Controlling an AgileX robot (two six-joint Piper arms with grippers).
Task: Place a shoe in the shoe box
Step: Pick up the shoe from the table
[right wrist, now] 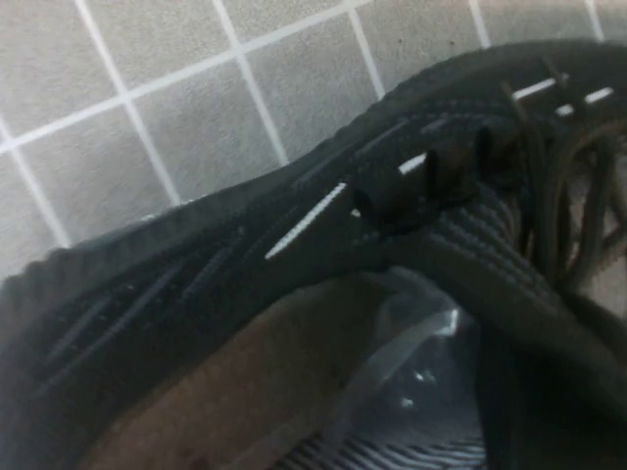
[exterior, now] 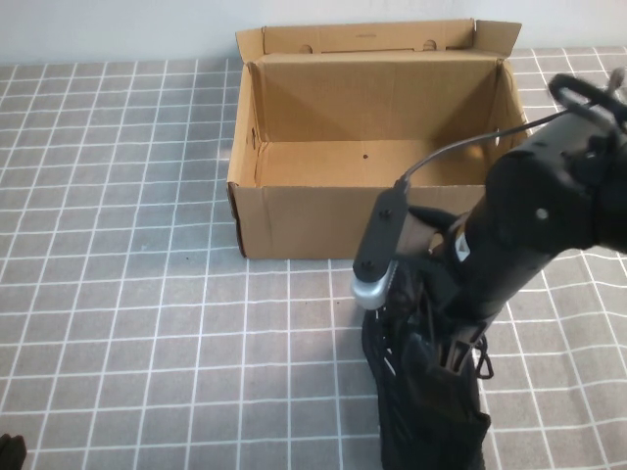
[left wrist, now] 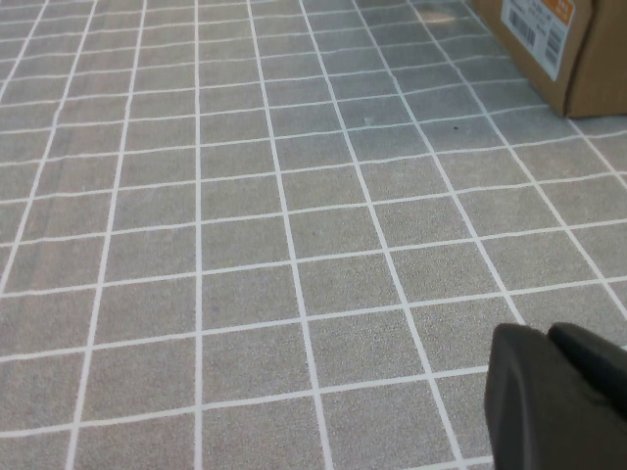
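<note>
The shoe box [exterior: 294, 220] stands open at the far middle of the table, lid flap up at the back and nothing inside. One corner of the shoe box [left wrist: 583, 69], with a white and orange label, shows in the left wrist view. The black shoe [exterior: 436, 436] lies on the table just in front of the box's right part. My right gripper [exterior: 431, 364] reaches down into it. In the right wrist view the shoe [right wrist: 245, 255] fills the picture, and my right gripper [right wrist: 470, 411] is shut on the shoe's collar. My left gripper [left wrist: 547, 338] is shut and empty at the near left corner.
A grey cloth with a white grid [exterior: 127, 294] covers the table. Only a dark tip of the left gripper [exterior: 10, 452] shows in the high view. The right arm's cable [exterior: 460, 147] arcs over the box's right front corner.
</note>
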